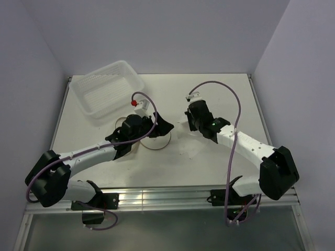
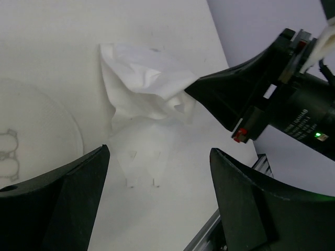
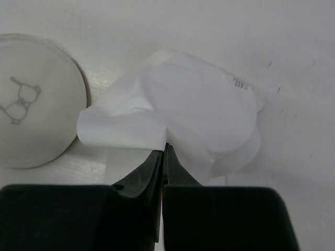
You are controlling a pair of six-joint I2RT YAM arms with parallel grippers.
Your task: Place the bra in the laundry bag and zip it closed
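While the right gripper (image 3: 165, 150) has its jaws pressed together on a folded edge of the bra (image 3: 209, 115), the pale garment sits crumpled near the middle of the surface (image 1: 225, 99), just beside the laundry bag (image 3: 31, 99) on the side toward the right edge. The bag lies flat with its icon end facing up. The left gripper (image 2: 159, 157) hovers above them, jaws wide apart and holding nothing.
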